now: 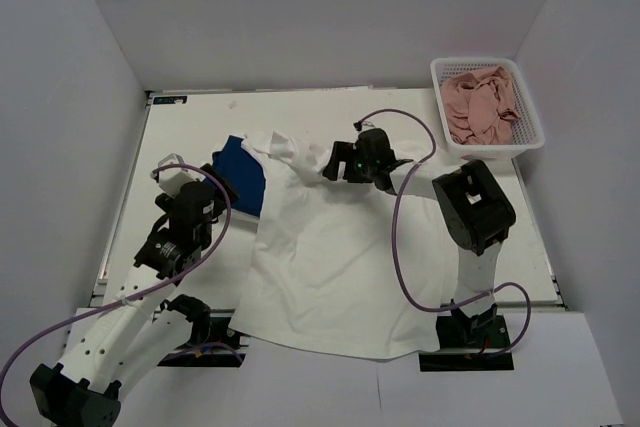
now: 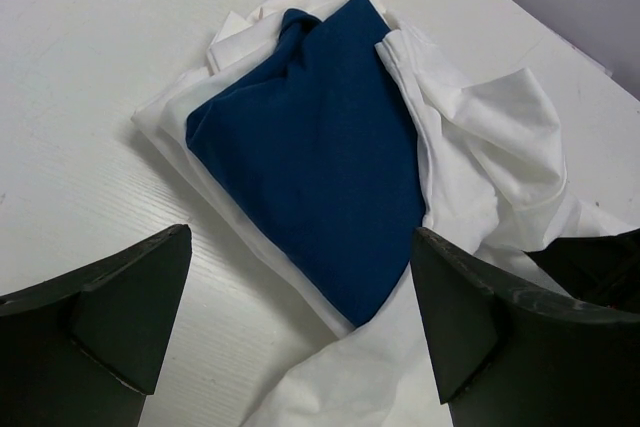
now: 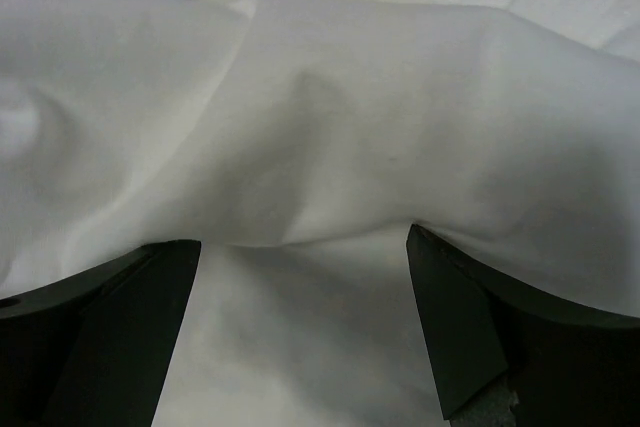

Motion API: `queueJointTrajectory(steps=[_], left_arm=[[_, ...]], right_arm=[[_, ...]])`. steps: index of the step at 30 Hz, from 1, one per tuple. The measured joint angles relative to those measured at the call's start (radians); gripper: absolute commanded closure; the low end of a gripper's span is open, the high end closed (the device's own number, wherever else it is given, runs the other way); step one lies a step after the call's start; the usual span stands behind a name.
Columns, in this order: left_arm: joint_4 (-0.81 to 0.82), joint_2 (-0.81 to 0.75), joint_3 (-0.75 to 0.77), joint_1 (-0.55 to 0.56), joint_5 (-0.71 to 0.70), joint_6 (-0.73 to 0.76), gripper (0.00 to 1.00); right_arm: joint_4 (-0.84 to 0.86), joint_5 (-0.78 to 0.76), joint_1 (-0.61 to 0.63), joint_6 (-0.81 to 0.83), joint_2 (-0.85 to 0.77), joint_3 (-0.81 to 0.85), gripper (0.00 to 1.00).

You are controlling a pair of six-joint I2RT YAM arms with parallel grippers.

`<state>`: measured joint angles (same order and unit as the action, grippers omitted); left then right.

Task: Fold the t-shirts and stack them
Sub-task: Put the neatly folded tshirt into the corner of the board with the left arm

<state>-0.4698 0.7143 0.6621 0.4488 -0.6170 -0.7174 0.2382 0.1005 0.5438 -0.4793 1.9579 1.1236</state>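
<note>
Midway through the job, the large white t-shirt [image 1: 330, 257] lies spread on the table [image 1: 190, 127], its sleeve overlapping the folded blue t-shirt [image 1: 240, 172]. Both the left gripper [image 1: 218, 187] and right gripper [image 1: 335, 163], fingers apart, hold nothing; next, seemingly, a pinch on the white cloth's top edge.

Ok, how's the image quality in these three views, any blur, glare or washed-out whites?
Top view: sharp and evenly lit, though the white shirt barely stands out from the white table. Left wrist: crisp, the blue shirt in good focus, no glare. Right wrist: too close, the white shirt soft and greyish, folds blurred.
</note>
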Motion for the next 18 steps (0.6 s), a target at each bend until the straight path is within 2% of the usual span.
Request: queueJointTrajectory(steps=[6, 14, 18], left_arm=[[0.001, -0.003, 0.000, 0.000, 0.001, 0.002, 0.00], [0.014, 0.016, 0.000, 0.000, 0.010, 0.003, 0.00], [0.016, 0.039, 0.000, 0.000, 0.023, 0.004, 0.00]], right_arm=[[-0.013, -0.040, -0.085, -0.130, -0.062, -0.072, 0.10], [-0.208, -0.251, -0.241, -0.222, -0.284, -0.258, 0.10], [-0.251, -0.320, -0.294, -0.239, -0.331, -0.300, 0.10]])
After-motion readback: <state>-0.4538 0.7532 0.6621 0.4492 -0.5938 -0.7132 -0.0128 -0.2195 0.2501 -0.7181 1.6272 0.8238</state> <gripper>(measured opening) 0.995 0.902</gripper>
